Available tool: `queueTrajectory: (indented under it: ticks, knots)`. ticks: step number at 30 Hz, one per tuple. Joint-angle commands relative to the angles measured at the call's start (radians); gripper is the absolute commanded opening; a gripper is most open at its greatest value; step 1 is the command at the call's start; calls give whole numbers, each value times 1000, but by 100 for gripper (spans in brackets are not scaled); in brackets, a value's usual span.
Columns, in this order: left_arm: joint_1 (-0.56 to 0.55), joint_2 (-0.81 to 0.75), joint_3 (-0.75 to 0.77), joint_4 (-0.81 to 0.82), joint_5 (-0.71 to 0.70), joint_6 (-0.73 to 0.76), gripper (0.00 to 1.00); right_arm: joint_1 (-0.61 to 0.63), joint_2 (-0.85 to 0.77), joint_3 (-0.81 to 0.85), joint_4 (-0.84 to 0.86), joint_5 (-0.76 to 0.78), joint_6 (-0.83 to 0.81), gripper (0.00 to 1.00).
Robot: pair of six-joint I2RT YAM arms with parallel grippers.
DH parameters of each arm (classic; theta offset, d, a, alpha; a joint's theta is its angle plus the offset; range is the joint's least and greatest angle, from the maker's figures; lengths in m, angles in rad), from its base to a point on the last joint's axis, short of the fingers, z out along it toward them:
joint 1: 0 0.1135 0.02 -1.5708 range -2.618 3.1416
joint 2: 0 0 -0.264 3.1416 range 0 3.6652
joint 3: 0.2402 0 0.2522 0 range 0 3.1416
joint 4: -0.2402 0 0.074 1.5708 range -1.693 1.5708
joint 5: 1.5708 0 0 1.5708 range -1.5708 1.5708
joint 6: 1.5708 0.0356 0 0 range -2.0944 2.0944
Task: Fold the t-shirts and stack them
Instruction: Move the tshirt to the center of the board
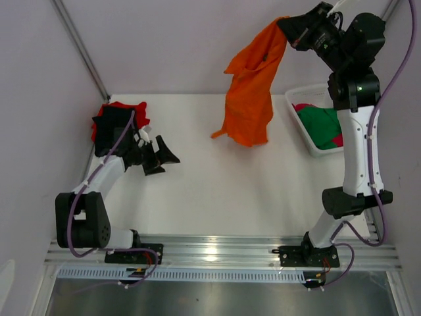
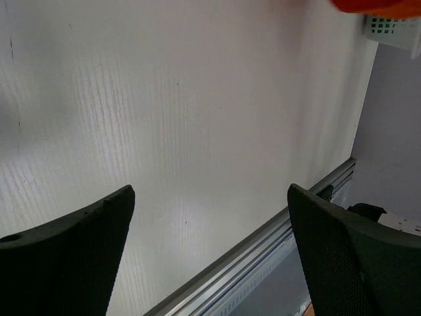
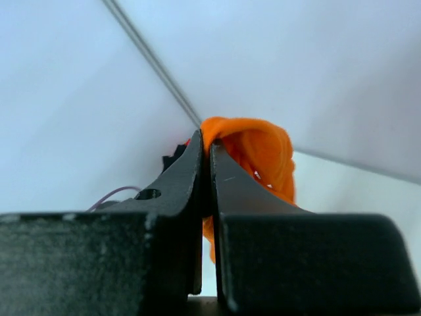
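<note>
While orange t-shirt (image 1: 250, 92) dangles, right gripper (image 1: 286, 26) pinching it, left gripper (image 1: 162, 158) wide

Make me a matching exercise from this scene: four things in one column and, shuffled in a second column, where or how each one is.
Things
1. orange shirt
2. green shirt
3. red shirt
4. left gripper

Places or states
A. in the basket
B. open over bare table
C. hanging from the shut right gripper
D. partly under the black shirt, far left

Pairs: 1-C, 2-A, 3-D, 4-B
</note>
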Motion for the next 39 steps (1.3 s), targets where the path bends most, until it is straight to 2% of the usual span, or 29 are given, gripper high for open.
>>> queueTrajectory:
  ticks: [1, 5, 7, 8, 11, 18, 21, 24, 30, 33, 37, 38, 39]
  knots:
    - [-9, 7, 36, 24, 34, 10, 99, 35, -113, -62, 63, 14, 59, 0]
    - [-9, 4, 37, 26, 36, 11, 99, 75, -258, -317, 89, 149, 147, 0]
    - [-10, 7, 39, 29, 40, 10, 99, 111, -324, -427, 80, 202, 144, 0]
    - [-9, 7, 37, 30, 42, 8, 99, 169, -332, -435, 29, 236, 114, 0]
    - [-9, 16, 40, 41, 54, 1, 99, 286, -323, -423, -53, 295, 76, 0]
    - [-9, -1, 42, 40, 53, -1, 99, 472, -208, -339, -134, 229, 58, 0]
    - [-10, -15, 40, 38, 39, 1, 99, 532, -145, -239, -202, 215, 20, 0]
    - [-9, -21, 39, 38, 36, -2, 99, 556, -116, -175, -231, 186, -6, 0]
    - [-9, -32, 39, 38, 26, -5, 99, 592, -147, -168, -223, 206, -11, 0]
    - [-9, -36, 39, 37, 16, -5, 99, 595, -179, -211, -243, 301, -22, 0]
    - [-9, -38, 37, 26, -4, 1, 99, 590, -301, -419, -252, 603, 9, 0]
    - [-9, -39, 39, 18, -9, 4, 99, 574, -315, -509, -268, 728, 27, 0]
    - [-9, -39, 36, 17, -13, 8, 99, 564, -329, -554, -286, 776, 77, 0]
